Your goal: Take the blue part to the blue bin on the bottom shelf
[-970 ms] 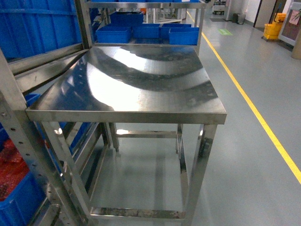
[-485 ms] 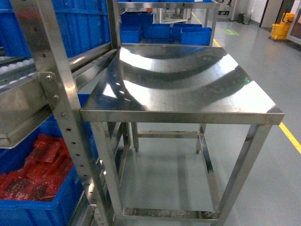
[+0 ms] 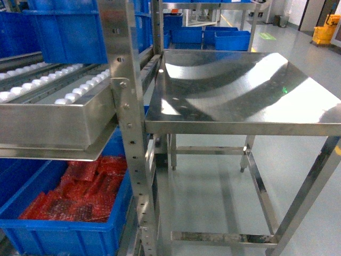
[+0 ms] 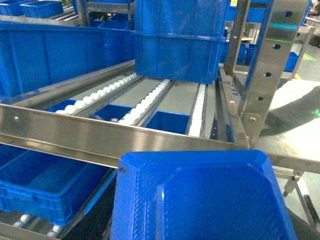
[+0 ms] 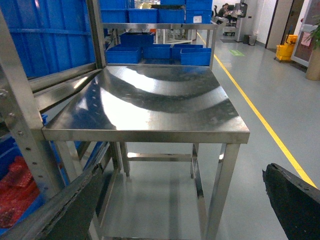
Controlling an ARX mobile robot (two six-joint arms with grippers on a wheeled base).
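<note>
Blue part [image 4: 200,200] filled the left wrist view's foreground, below a roller shelf [image 4: 165,95]. Steel tabletop [image 3: 245,90] sat bare. Left pincer held the blue part; right pincer was open.

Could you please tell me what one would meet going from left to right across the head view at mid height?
Roller shelf with white rollers → perforated steel upright → shiny steel table → yellow mop bucket far right in the background.

Head and right wrist share steel table [image 3: 240,85], left wrist near rollers [image 4: 150,97]
</note>
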